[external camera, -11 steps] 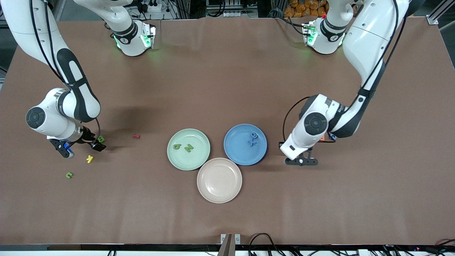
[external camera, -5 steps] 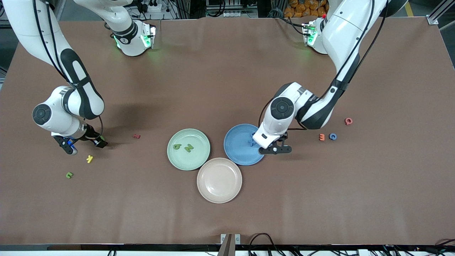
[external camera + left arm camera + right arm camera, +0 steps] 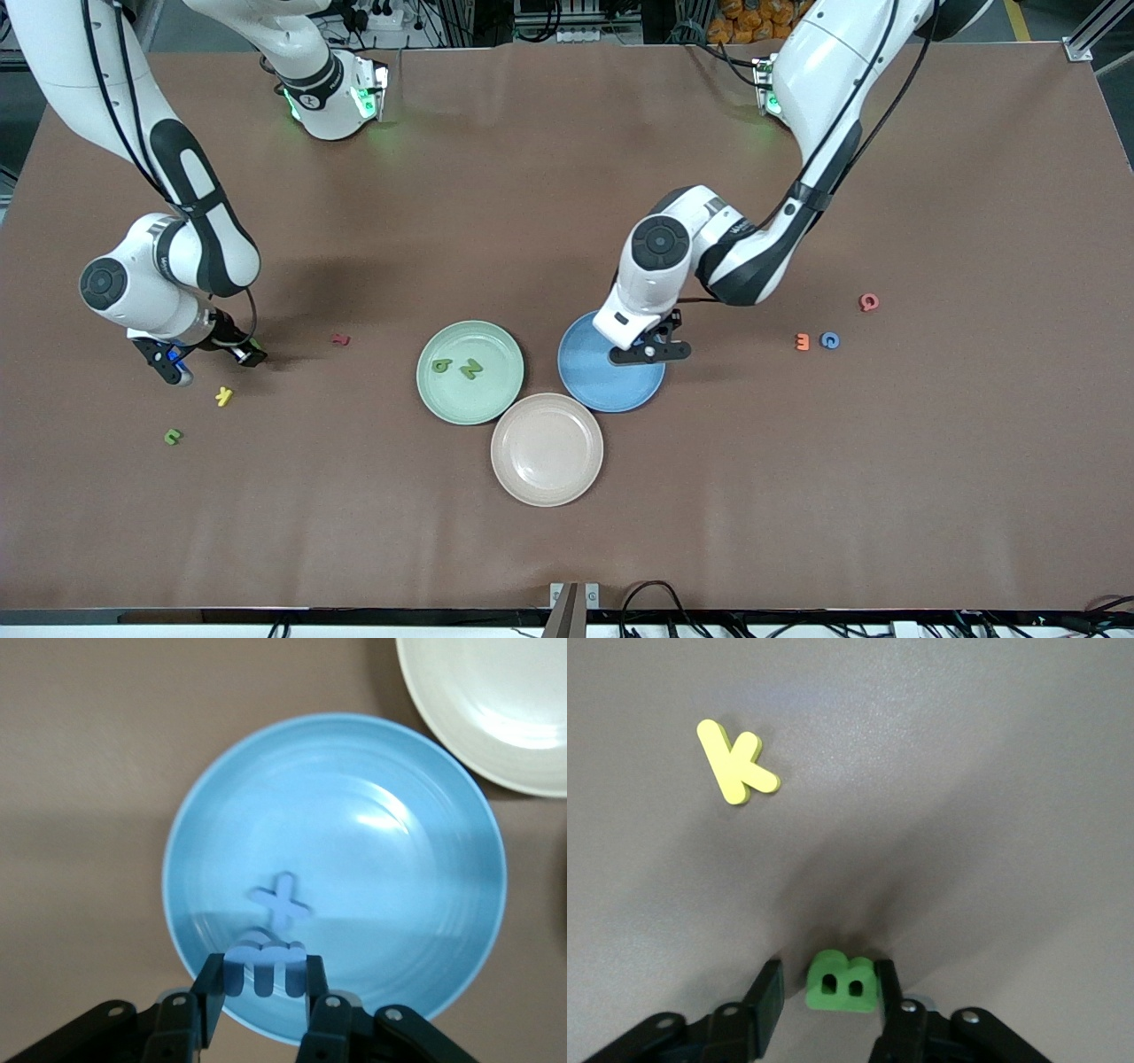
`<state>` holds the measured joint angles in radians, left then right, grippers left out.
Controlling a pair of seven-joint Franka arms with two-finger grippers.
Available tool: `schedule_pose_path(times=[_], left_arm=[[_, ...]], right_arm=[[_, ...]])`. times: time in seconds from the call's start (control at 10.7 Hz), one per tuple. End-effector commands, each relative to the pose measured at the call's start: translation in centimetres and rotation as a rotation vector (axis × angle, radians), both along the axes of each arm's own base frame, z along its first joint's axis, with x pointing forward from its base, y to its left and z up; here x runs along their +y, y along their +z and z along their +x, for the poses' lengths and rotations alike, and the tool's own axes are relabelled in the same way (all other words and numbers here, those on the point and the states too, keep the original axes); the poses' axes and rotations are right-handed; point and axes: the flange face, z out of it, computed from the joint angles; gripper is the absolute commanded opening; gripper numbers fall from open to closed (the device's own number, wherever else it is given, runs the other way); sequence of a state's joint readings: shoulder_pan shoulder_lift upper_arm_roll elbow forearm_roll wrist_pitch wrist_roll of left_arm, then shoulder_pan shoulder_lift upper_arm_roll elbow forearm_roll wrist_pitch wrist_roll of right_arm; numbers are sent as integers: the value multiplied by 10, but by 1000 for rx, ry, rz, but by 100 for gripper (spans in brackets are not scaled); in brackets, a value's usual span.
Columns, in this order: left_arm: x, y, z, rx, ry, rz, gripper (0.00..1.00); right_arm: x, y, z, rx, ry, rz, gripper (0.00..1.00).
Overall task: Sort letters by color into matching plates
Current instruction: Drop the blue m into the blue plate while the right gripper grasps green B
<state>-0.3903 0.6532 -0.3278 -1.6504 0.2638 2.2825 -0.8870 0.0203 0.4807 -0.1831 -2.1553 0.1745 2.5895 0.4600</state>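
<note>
The blue plate (image 3: 602,381) lies mid-table beside the mint green plate (image 3: 483,403), which holds two green letters (image 3: 441,364) (image 3: 470,369). My left gripper (image 3: 642,344) is over the blue plate's rim. It is shut on a blue letter m (image 3: 264,966), held above the plate (image 3: 354,833) and its blue x (image 3: 282,902). My right gripper (image 3: 248,354) is low at the table near the right arm's end. It is open with its fingers on either side of a green B (image 3: 843,983), one finger touching it.
A cream plate (image 3: 547,449) touches both plates, nearer the camera. A yellow K (image 3: 224,396), also in the right wrist view (image 3: 737,773), a green letter (image 3: 173,435) and a red letter (image 3: 340,339) lie near the right gripper. Orange (image 3: 803,342), blue (image 3: 829,339) and red (image 3: 869,302) letters lie toward the left arm's end.
My left gripper has carried the blue letter from the bare table to over the blue plate. My right gripper has shifted slightly onto the green B, then stayed still.
</note>
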Motion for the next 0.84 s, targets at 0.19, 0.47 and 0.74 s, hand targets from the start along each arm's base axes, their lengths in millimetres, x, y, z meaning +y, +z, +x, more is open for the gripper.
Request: schedule_pose_path(times=[0.19,0.47,0.74], left_arm=[[-25,-2,-7,1,14,0,100],[-12,-4,-1,12,-16,21,100],[31,-11,18,47,-40,56,100]], right_arm=[[-1,-1,-8,8,-15,8,27],[5,6,-2,3,43,7,27],[19,26,20,21,277,7,27]])
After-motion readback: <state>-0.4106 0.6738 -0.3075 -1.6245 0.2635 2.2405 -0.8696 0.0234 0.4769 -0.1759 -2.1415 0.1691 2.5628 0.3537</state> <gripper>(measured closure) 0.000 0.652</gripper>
